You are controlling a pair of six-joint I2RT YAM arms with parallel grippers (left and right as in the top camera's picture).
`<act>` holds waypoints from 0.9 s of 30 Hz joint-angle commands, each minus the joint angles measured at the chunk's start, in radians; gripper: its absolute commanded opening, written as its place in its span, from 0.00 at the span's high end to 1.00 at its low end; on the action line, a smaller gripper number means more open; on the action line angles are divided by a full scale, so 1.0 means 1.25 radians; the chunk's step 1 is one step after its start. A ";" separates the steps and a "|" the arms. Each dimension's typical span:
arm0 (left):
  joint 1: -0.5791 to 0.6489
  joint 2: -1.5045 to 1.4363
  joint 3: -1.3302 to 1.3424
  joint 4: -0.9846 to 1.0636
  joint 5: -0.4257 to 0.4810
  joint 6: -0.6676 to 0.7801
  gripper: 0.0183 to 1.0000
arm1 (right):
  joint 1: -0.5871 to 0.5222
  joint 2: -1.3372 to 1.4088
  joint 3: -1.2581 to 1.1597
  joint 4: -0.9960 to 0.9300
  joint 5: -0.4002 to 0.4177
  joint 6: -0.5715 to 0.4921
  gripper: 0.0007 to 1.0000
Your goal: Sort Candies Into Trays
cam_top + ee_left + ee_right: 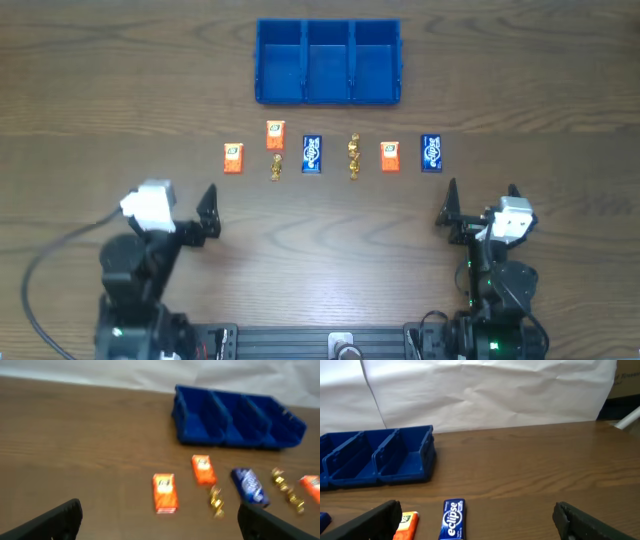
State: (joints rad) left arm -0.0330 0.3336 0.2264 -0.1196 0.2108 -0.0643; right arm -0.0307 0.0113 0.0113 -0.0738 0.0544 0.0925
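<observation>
Left fingers point(55, 520) and right fingers point(370, 522) stood spread wide, holding nothing. 3 orange packs point(165, 492), 2 blue packs and some gold candies point(353, 157) lay in a loose row on the worktop point(560, 230) ahead of both. The tray point(328, 62), with 3 bins, sat beyond the row.

Risks, as judged:
- Gold candies lay near the middle blue pack point(312, 153), so a wide pinch might knock it.
- Flat packs might skid away.
- The arms might clash mid-row.

The end blue pack point(452, 520), just ahead of the right fingers, bore white lettering. Orange labels were too small to read.
</observation>
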 commanded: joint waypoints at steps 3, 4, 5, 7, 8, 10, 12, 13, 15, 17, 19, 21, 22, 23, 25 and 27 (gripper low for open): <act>-0.033 0.389 0.385 -0.164 0.001 -0.014 0.00 | 0.001 -0.006 -0.003 -0.002 -0.006 -0.009 0.00; -0.038 0.456 0.439 -0.201 -0.010 -0.014 0.00 | 0.001 -0.006 -0.003 -0.002 -0.006 -0.009 0.00; -0.042 0.514 0.481 -0.228 -0.017 -0.014 0.00 | 0.001 -0.006 -0.003 -0.002 -0.006 -0.009 0.00; -0.049 0.620 0.551 -0.269 -0.022 -0.014 0.00 | 0.001 -0.006 -0.003 -0.002 -0.006 -0.009 0.00; -0.055 0.683 0.589 -0.290 -0.022 -0.014 0.00 | 0.001 -0.006 -0.003 -0.002 -0.006 -0.009 0.00; -0.068 0.780 0.641 -0.312 -0.025 -0.014 0.00 | 0.001 -0.006 -0.003 -0.002 -0.006 -0.009 0.00; -0.080 0.869 0.677 -0.321 -0.037 -0.014 0.00 | 0.001 -0.006 -0.003 -0.002 -0.006 -0.009 0.00; -0.083 0.909 0.688 -0.320 -0.043 -0.014 0.00 | 0.001 -0.006 -0.003 -0.002 -0.006 -0.009 0.00; -0.086 0.987 0.702 -0.319 -0.046 -0.014 0.00 | 0.001 -0.006 -0.003 -0.002 -0.006 -0.009 0.00; -0.090 1.050 0.705 -0.316 -0.046 -0.016 0.00 | 0.001 -0.006 -0.003 -0.002 -0.006 -0.009 0.00; -0.096 1.097 0.705 -0.309 -0.049 -0.018 0.00 | 0.001 -0.006 -0.003 -0.002 -0.006 -0.009 0.00; -0.103 1.133 0.705 -0.294 -0.052 -0.024 0.00 | 0.001 -0.006 -0.003 -0.002 -0.006 -0.009 0.00; -0.107 1.148 0.705 -0.286 -0.052 -0.024 0.00 | 0.001 -0.006 -0.003 -0.002 -0.006 -0.009 0.00; -0.112 1.159 0.705 -0.278 -0.052 -0.024 0.00 | 0.001 -0.006 -0.003 -0.002 -0.006 -0.009 0.00; -0.121 1.176 0.705 -0.269 -0.053 -0.023 0.00 | 0.001 -0.006 -0.003 -0.002 -0.006 -0.009 0.00; -0.132 1.192 0.705 -0.276 -0.073 -0.023 0.00 | 0.001 -0.006 -0.003 -0.002 -0.006 -0.009 0.00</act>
State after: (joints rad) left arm -0.1791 1.7988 1.0920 -0.4625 0.1539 -0.0822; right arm -0.0303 0.0105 0.0105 -0.0738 0.0513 0.0929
